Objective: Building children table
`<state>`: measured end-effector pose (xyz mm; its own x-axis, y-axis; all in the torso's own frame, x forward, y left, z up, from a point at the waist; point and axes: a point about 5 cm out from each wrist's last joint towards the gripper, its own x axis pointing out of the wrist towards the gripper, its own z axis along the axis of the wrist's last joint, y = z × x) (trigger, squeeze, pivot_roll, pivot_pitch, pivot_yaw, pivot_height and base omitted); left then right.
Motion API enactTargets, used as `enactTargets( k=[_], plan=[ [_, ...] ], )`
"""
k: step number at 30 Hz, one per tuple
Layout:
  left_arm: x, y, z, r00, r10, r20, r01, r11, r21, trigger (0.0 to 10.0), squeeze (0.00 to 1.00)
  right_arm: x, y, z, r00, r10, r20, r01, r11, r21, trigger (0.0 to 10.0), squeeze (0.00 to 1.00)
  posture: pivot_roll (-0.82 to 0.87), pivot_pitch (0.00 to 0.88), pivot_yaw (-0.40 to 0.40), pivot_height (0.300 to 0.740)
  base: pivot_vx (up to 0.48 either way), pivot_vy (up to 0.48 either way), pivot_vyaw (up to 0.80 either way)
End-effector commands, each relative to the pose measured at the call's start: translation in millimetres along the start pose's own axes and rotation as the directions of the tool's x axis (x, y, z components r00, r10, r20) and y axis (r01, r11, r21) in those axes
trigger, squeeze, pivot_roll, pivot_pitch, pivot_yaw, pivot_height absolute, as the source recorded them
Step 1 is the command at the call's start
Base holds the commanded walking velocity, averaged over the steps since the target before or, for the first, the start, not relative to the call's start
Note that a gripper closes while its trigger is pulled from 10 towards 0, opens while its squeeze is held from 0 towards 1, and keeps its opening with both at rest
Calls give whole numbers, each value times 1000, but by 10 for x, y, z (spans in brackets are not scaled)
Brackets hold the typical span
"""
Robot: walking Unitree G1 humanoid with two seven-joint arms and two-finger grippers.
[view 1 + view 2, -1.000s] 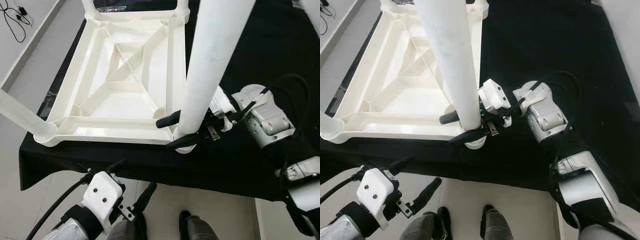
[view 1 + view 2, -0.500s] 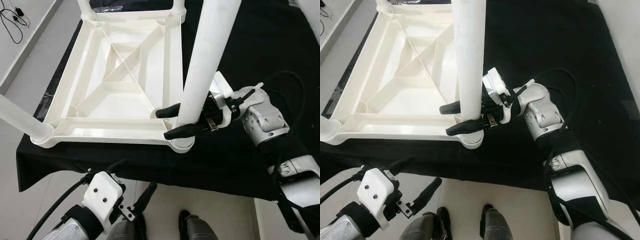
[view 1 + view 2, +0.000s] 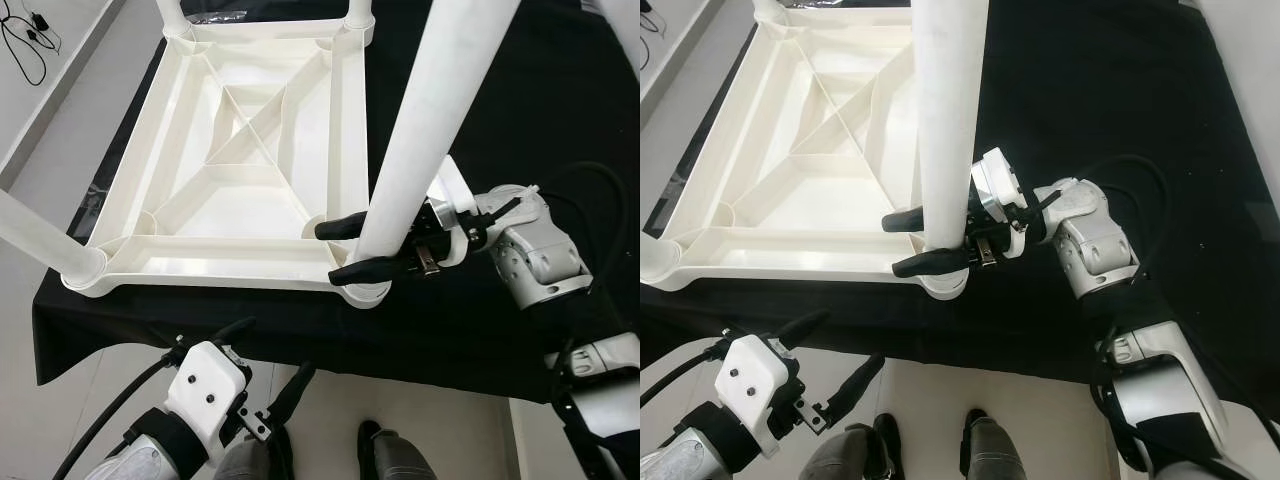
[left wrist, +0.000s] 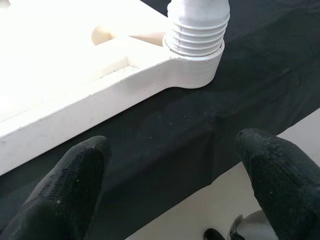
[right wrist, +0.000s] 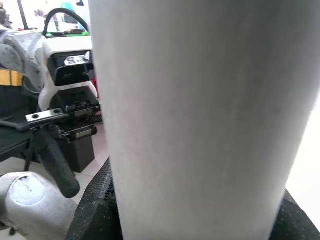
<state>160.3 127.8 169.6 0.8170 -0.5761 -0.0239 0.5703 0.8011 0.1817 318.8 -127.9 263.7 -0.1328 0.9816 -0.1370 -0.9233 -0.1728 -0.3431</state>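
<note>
Left tool is held open below the bench edge, w/ nothing gripped. Upturned white tabletop lies on the black-draped bench. At its near-right corner, leg is clamped by right tool.

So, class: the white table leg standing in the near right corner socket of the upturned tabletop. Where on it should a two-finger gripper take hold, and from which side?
Low on the table leg, just above the corner socket, coming in level from the robot's right. The leg is a smooth round tube standing nearly upright, so fingers can straddle it there, as the right gripper does now. The tabletop blocks the left side.
</note>
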Motion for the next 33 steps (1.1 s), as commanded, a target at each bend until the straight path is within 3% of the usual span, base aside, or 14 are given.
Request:
enactTargets(
  k=[1,7,9,13,16,17,19,22,23,25,27,29,32,33],
  plan=[
    [-7,-29,-69,1000,0,-26,-1,1000,-21,10000,0,55,114,-345,995,-26,-95,40,988,148,10000,0,51,354,35,740,0,0,0],
    [3,-38,-75,1000,-1,-24,0,1000,-25,10000,0,21,114,-334,982,-125,-141,146,978,151,10000,0,28,352,28,740,0,0,0],
    [16,-48,-81,1000,-1,-21,0,1000,-31,10000,0,-25,165,-335,956,-240,-170,268,949,166,10000,0,7,354,21,740,0,0,0],
    [23,-51,-82,1000,-1,-20,0,999,-33,10000,0,-47,201,-346,941,-283,-187,316,932,177,10000,0,-5,354,17,740,0,0,0],
    [43,-49,-86,1000,-2,-14,2,999,-39,10000,0,-21,449,-409,829,-516,-216,556,804,210,10000,0,-26,354,15,740,0,0,0],
    [43,-49,-86,1000,-2,-14,2,999,-39,10000,0,-21,449,-409,829,-516,-216,556,804,210,10000,0,-26,354,15,740,0,0,0],
    [46,-45,-88,1000,-3,-12,3,999,-40,10000,0,35,539,-442,751,-627,-208,660,714,231,10000,0,-28,351,15,740,0,0,0],
    [48,-43,-89,1000,-3,-12,3,999,-39,10000,0,73,584,-475,699,-681,-218,715,667,212,10000,0,-26,350,16,740,0,0,0],
    [50,-38,-89,1000,-3,-12,2,999,-36,10000,0,124,654,-524,607,-760,-234,795,573,201,10000,0,-26,350,17,740,0,0,0],
    [50,-38,-89,1000,-3,-12,2,999,-36,10000,0,124,654,-524,607,-760,-234,795,573,201,10000,0,-26,350,17,740,0,0,0],
    [49,-28,-95,1000,-1,-13,0,999,-33,10000,0,185,689,-511,528,-813,-245,849,510,136,10000,0,-20,348,22,740,0,0,0],
    [49,-28,-95,1000,-1,-13,0,999,-33,10000,0,185,689,-511,528,-813,-245,849,510,136,10000,0,-20,348,22,740,0,0,0],
    [49,-11,-103,1000,-1,-17,0,1000,-26,10000,0,262,737,-506,417,-856,-305,890,453,-54,10000,0,-13,346,28,740,0,0,0],
    [50,-7,-105,1000,-1,-18,1,1000,-24,10000,0,271,771,-525,362,-870,-336,911,406,-70,10000,0,-11,345,29,740,0,0,0]
  ],
)
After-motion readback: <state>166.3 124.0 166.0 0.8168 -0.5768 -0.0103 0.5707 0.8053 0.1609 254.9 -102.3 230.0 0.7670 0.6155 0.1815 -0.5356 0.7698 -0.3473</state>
